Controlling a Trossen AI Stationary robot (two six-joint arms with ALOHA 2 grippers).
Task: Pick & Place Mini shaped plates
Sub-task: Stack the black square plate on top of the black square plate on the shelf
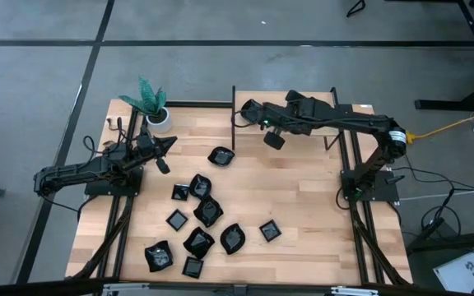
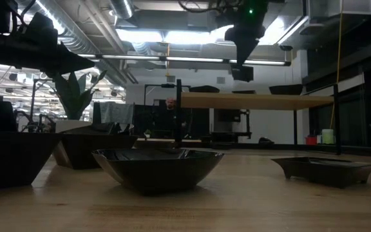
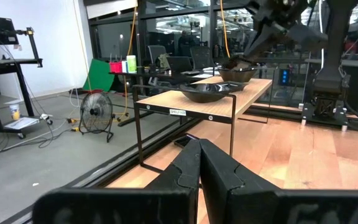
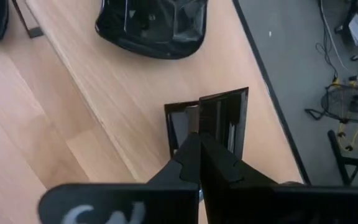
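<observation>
Several glossy black mini shaped plates [image 1: 208,211] lie flat and scattered on the near half of the wooden table. A raised wooden shelf [image 3: 185,111] stands at the far edge, and a rounded plate [image 4: 151,28] rests on it. My right gripper [image 4: 197,142] reaches over this shelf [image 1: 327,103] and is shut on a small square plate [image 4: 219,118]. My left gripper [image 3: 199,152] is shut and empty. It hovers at the table's left side near the plant pot [image 1: 160,120] and points toward the shelf. My right gripper pinches the square plate by one rim [image 4: 194,127] between its two fingers, coming from above and slanting down over the shelf. The plate sits at the fingertips, close over the shelf top. I cannot tell whether its far side rests on the wood.
A white pot with a green plant stands at the far left corner. The shelf's black metal legs [image 3: 138,134] drop to the table. One plate [image 1: 220,156] lies alone just in front of the shelf. Bare wood shows on the table's right half [image 1: 311,197].
</observation>
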